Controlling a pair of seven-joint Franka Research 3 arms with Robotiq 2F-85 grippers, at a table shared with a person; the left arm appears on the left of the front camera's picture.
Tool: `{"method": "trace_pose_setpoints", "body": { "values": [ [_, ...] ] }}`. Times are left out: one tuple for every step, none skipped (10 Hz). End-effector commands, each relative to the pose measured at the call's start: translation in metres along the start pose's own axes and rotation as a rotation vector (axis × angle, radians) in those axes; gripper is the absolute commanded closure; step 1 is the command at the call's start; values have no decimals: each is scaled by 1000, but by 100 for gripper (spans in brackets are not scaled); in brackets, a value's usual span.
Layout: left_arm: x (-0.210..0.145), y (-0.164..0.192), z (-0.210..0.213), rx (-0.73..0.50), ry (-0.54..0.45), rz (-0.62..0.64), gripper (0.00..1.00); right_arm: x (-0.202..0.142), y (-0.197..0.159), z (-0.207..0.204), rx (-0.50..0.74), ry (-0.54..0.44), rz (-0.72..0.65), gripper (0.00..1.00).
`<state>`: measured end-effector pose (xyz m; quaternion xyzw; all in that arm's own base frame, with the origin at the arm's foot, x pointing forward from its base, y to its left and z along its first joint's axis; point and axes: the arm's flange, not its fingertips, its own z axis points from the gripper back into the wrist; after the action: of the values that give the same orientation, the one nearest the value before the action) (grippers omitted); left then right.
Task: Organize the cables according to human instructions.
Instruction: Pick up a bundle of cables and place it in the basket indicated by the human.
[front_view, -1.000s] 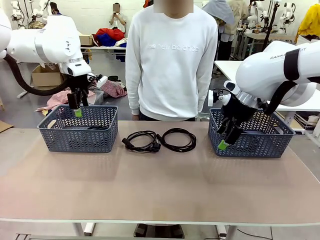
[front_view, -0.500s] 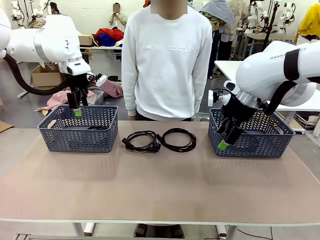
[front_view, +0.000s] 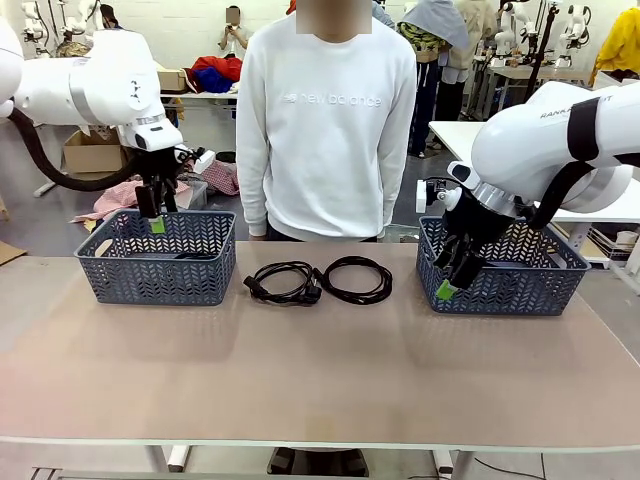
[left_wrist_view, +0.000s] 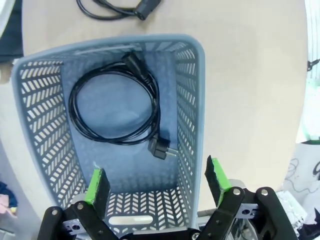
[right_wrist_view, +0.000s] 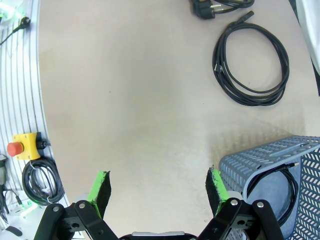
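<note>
Left gripper (front_view: 154, 212) hangs over the left basket (front_view: 160, 270), and its wrist view looks straight down inside. Jaws are wide apart with nothing between them. The first power cord (left_wrist_view: 117, 107) lies coiled flat on that basket's floor, both plugs inside the walls.

Right gripper (front_view: 455, 280) hangs high at the near-left corner of the right basket (front_view: 520, 290). It is outside the basket, over bare table (front_view: 320, 380), jaws also apart and empty. In my right wrist view the second power cord (right_wrist_view: 286, 192) curls against the inside of that basket, mostly hidden behind the wall.

The other two are on the table between the baskets, toward the far edge. The third power cord (front_view: 283, 281) is the left one, its plugs bunched at both ends. The fourth power cord (front_view: 355, 279) is a tidier loop just to its right. I can't tell whether they touch or only nearly do. Both are well apart from either gripper.

Person (front_view: 325, 120) stands at the far edge directly behind those two. A yellow e-stop box (right_wrist_view: 22, 145) with a red button shows off the table's side in the right wrist view.
</note>
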<state>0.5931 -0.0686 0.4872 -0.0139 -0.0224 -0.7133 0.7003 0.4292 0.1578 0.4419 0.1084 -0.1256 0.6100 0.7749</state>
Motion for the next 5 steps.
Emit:
{"method": "trace_pose_setpoints", "body": {
  "values": [
    [19,-15,3,18,-76,74,0,3,-2,2,-7,-2,2,0],
    [31,-29,6,29,-103,98,0,3,-2,2,-7,-2,2,0],
    [44,-47,9,32,-148,116,0,3,-2,2,-7,-2,2,0],
    [53,-63,9,42,-172,137,0,3,-2,2,-7,-2,2,0],
    [62,-79,8,41,-222,165,0,3,-2,2,-7,-2,2,0]
  ]
}}
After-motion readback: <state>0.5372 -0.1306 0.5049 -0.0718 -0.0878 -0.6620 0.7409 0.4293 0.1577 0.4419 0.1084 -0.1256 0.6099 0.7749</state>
